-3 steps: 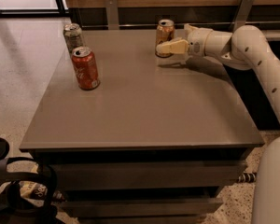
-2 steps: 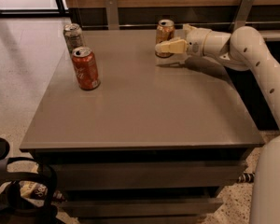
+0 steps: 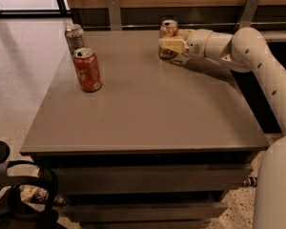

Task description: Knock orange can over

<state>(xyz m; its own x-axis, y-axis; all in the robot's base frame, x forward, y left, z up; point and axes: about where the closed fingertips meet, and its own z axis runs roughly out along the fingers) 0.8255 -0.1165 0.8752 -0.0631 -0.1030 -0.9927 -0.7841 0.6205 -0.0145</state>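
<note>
Where the grey table (image 3: 152, 113) meets its far edge, the orange can (image 3: 169, 30) stands upright, a little right of the middle. Its long axis is vertical and its silver top faces the ceiling. The gripper (image 3: 168, 45) sits right against the can's near side, covering its lower half. It is at the end of a white arm (image 3: 257, 56) that reaches in from the right, low over the tabletop. How far the gripper is open, or whether it has hold of the can, I cannot tell from here. Well apart, on the far left, stand 2 more upright cans: a red-orange can (image 3: 87, 70) nearer me and a silver-grey can (image 3: 74, 37) just behind it, by the far-left corner.
</note>
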